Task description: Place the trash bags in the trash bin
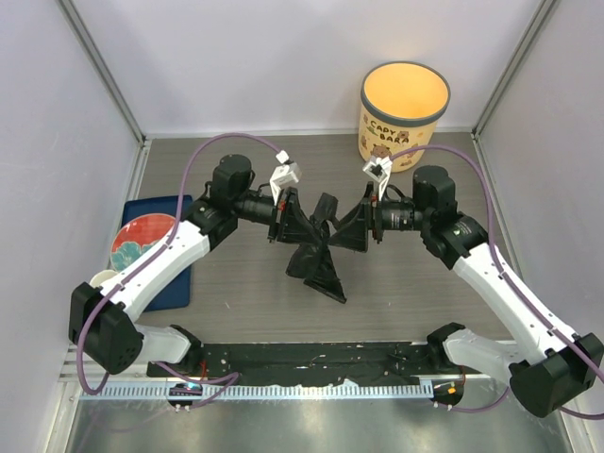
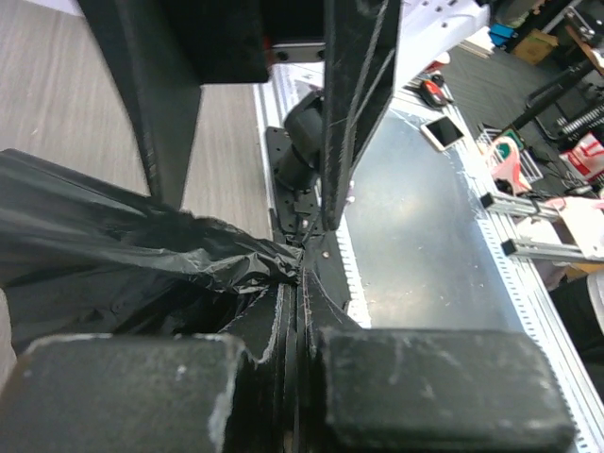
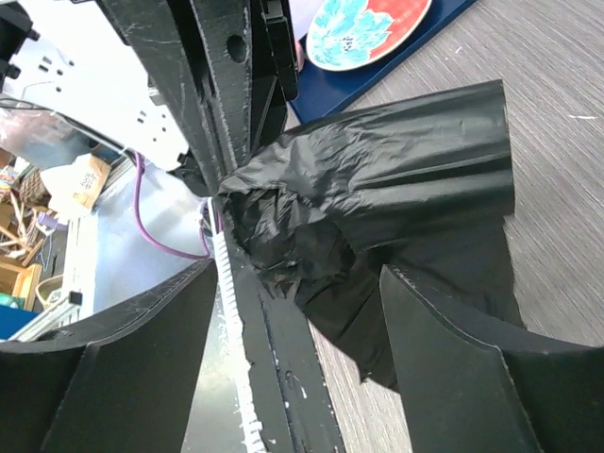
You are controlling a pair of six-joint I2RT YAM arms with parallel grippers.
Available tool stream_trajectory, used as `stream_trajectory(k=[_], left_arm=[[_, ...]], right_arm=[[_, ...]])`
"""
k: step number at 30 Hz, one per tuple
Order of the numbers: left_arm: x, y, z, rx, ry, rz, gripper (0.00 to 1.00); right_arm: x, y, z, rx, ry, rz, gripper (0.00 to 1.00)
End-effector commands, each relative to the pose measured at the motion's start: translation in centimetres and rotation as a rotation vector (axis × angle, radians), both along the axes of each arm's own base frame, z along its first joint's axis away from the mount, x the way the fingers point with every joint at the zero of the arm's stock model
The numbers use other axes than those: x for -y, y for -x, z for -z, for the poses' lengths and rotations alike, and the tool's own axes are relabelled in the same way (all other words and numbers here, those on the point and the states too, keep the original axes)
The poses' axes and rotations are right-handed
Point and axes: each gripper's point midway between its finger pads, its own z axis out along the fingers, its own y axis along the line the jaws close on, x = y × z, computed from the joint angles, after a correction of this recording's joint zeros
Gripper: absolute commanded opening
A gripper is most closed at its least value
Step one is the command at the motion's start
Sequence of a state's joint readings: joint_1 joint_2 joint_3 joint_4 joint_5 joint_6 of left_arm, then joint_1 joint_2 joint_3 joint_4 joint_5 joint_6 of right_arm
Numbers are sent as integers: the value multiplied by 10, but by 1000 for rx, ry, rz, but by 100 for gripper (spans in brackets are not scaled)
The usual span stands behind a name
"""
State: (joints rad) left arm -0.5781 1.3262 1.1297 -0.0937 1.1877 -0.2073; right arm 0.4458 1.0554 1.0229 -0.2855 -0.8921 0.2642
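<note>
Above the middle of the table [image 1: 236,283], well apart from the trash bin [image 1: 396,132] at the far edge, the crumpled trash bag [image 1: 316,264] is held pinched in the closed left gripper [image 2: 300,283], the right gripper [image 3: 300,283] being seen with jaws parted and unclamped, so transfer and drop are judged outstanding.

The bin [image 1: 427,118] carries dark lettering on its cream side, set in two short lines, "CAPY" over "BARA", beside small cartoon animal pictures. In the left wrist view, a red and white box [image 2: 587,156] at the far right edge bears printing too blurred to read. Nothing legible shows in the right wrist view.
</note>
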Motion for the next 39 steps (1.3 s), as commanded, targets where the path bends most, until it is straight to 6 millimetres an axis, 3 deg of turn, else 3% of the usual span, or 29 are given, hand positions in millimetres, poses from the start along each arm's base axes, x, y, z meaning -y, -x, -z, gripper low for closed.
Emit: stream_trajectory(k=[1, 7, 10, 13, 14, 15, 23, 30, 34, 35, 39], left_arm=[[1, 19, -21, 55, 69, 114, 0], [4, 20, -23, 68, 72, 121, 1], [5, 19, -23, 72, 72, 119, 2], [6, 18, -24, 73, 69, 112, 3], [5, 18, -22, 64, 60, 109, 3], [4, 18, -22, 68, 55, 103, 2], [-24, 5, -16, 40, 15, 14, 0], [-32, 11, -8, 82, -28, 48, 0], [-29, 13, -11, 79, -21, 60, 0], [-27, 13, -10, 71, -21, 69, 0], [-24, 22, -9, 55, -21, 107, 0]], right_arm=[[-6, 3, -5, 62, -26, -63, 77], [-20, 2, -19, 51, -95, -106, 78], [-29, 10, -15, 30, -98, -153, 69], [-34, 15, -13, 26, -100, -183, 41], [-33, 16, -12, 20, -95, -190, 24], [-32, 16, -9, 34, -78, -195, 1], [2, 13, 8, 65, 87, -106, 1], [9, 10, 11, 72, 116, -88, 1], [4, 4, 4, 73, 77, -78, 1], [0, -1, -6, 96, 41, -69, 1], [-1, -36, -25, 177, 47, 17, 1]])
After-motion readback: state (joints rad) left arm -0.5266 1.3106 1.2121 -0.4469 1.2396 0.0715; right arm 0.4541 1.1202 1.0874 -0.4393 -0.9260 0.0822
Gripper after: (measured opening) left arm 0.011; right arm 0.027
